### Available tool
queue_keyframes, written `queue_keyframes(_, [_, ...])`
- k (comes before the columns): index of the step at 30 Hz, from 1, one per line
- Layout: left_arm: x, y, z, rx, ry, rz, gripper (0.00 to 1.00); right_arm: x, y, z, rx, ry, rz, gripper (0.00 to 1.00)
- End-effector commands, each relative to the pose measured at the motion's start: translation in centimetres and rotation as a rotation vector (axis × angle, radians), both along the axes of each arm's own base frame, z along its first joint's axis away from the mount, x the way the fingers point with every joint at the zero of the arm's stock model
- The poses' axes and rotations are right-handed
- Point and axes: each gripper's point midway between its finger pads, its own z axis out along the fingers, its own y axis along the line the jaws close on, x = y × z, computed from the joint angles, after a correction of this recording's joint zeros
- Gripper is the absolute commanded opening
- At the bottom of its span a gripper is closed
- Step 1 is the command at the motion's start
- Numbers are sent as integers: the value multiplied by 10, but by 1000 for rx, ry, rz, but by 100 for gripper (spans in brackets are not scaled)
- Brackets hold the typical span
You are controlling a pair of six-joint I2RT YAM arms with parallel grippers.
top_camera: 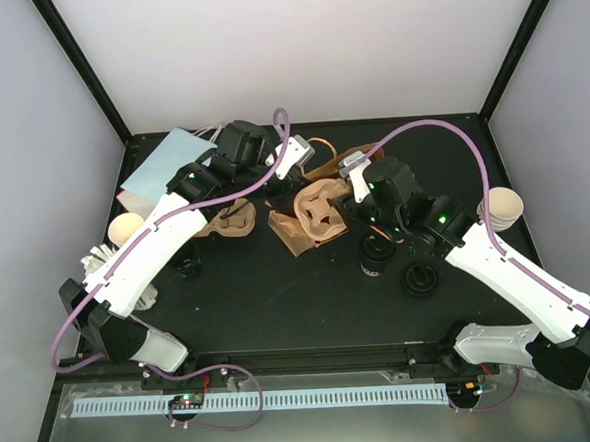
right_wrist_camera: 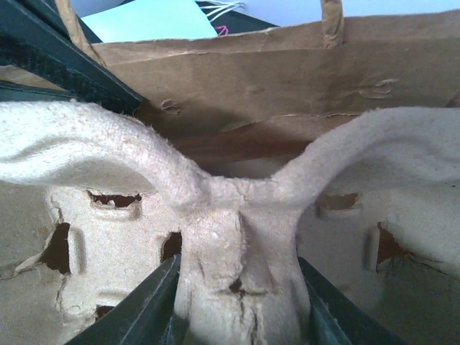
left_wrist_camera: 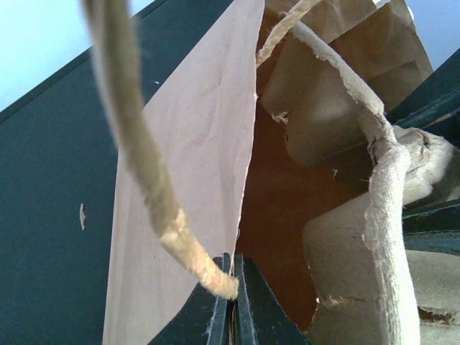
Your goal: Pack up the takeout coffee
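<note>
Two pincers are working at one brown kraft-paper bag [right_wrist_camera: 287, 79], which is lying mid-way across the black tabletop [top_camera: 281, 312]. Far left of the bag, a small paper cup [top_camera: 125, 229] is showing its cream inside near the table's edge, well apart from both pincers. A flat pale-blue bag [top_camera: 166, 164] is lying left of the brown bag, toward the back wall. The left gripper [left_wrist_camera: 233, 287] is pinching together on the brown bag's thin, creased side panel, just beside a twisted, fraying paper-cord handle [left_wrist_camera: 136, 136]. At the bag's mouth a rough, fibrous moulded-pulp cup carrier [right_wrist_camera: 86, 144] is sitting, with curved ridges and torn slots. The right gripper [right_wrist_camera: 241, 287] is clamping the carrier's central post, one finger on each side. Right of the bag and nearer the arm bases, a small black paper cup [top_camera: 375, 251] is resting close beside the right arm's wrist, with the fingers not touching it. A round black plastic lid [top_camera: 421, 276] is lying just right of that cup. Far right of the bag, another cream-lined cup [top_camera: 502, 208] is sitting near the table's edge. Dark tabletop is stretching between the bag and the arm bases.
</note>
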Motion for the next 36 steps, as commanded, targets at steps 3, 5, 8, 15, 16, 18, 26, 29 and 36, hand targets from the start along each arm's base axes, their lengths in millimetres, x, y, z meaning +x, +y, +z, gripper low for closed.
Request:
queue_keyframes(3, [0,-5,-3,7,8,-3,1,-4,-5,13,37,0,-16,39])
queue_keyframes(5, [0,-4,-5,14,13,0,2,-1,-10,11,34,-1,-50,39])
queue_keyframes(8, [-1,-2,-8,22,23,1,1,5,-19,11,37,-2,-112,38])
queue_keyframes(15, [-5,0,-13,39,41,-6,2,11,-23,23,108,-4,-146,38])
queue_keyframes(16, [-5,-1,-14,40,42,-7,1,10,-22,24,118,1,-143,38])
queue_keyframes(18, [-5,0,-14,41,44,-7,2,10,-22,25,133,14,-148,38])
queue_keyframes(26, [-5,-1,-16,49,56,-8,2,7,-23,28,135,-6,-107,37])
queue_keyframes(29, [-5,-1,-10,36,49,-5,2,12,-29,8,51,-10,-122,36])
queue_keyframes(36, [-4,-5,2,-14,40,3,1,16,-21,-21,-42,27,-93,36])
